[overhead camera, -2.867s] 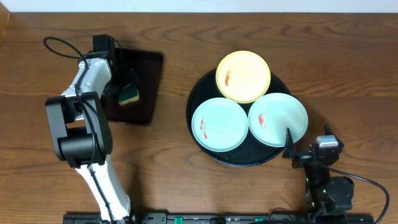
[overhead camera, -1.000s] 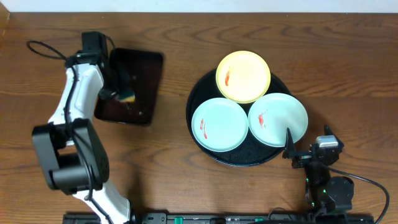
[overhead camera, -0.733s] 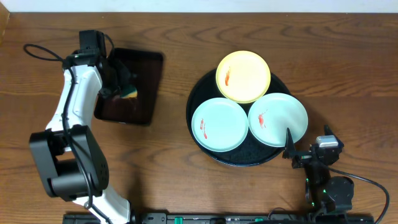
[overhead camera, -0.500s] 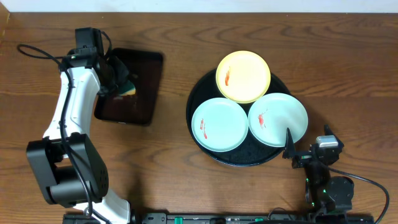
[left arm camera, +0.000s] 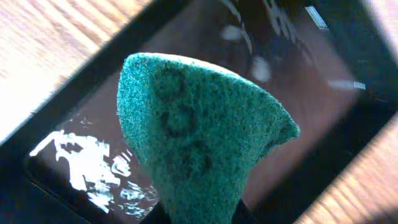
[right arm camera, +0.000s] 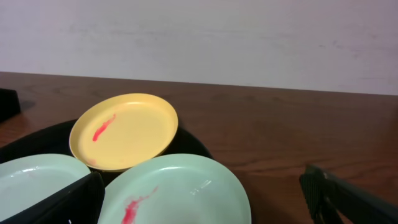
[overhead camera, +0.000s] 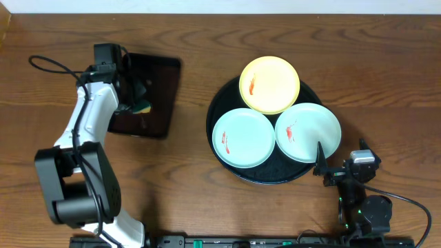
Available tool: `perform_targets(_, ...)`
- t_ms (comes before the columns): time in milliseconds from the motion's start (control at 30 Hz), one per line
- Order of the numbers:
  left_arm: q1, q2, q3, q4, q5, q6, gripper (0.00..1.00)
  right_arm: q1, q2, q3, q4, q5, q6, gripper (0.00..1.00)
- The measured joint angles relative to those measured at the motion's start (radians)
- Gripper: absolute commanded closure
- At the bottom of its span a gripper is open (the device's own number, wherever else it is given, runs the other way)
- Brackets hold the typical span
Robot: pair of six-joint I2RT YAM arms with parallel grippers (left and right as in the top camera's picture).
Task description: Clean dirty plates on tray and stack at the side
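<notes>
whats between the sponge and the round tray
In the overhead view, going from the sponge towards the round tray, there is the rest of the small black tray, then a strip of bare table. Nothing else lies there.

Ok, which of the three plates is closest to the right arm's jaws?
The pale mint round plate on the round black tray's right side; the other mint plate and the yellow plate lie farther away.
</notes>
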Motion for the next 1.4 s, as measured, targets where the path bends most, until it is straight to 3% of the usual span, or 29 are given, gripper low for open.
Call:
perform_targets(133,-0.005,-0.089,0.000,-0.001,0.051,0.000,0.92,0.000,0.000,0.000,0.000,0.000,0.000,0.01)
perform_targets(267,-0.025,-0.145,0.007,0.003,0.010,0.000,0.93,0.000,0.000,0.000,0.000,0.000,0.000,0.01)
perform_targets(533,-0.052,-0.057,-0.025,-0.007,-0.041,0.000,0.93,0.000,0.000,0.000,0.000,0.000,0.000,0.01)
perform_targets(733,-0.052,-0.055,-0.044,0.024,0.048,0.000,0.92,0.000,0.000,0.000,0.000,0.000,0.000,0.01)
perform_targets(967,-0.053,-0.203,-0.044,0.053,0.082,0.002,0.93,0.000,0.000,0.000,0.000,0.000,0.000,0.01)
perform_targets(1100,-0.056,-0.261,-0.043,0.063,0.011,0.003,0.93,0.000,0.000,0.000,0.000,0.000,0.000,0.01)
perform_targets(1400,-0.060,-0.076,-0.085,0.069,-0.075,0.003,0.93,0.000,0.000,0.000,0.000,0.000,0.000,0.01)
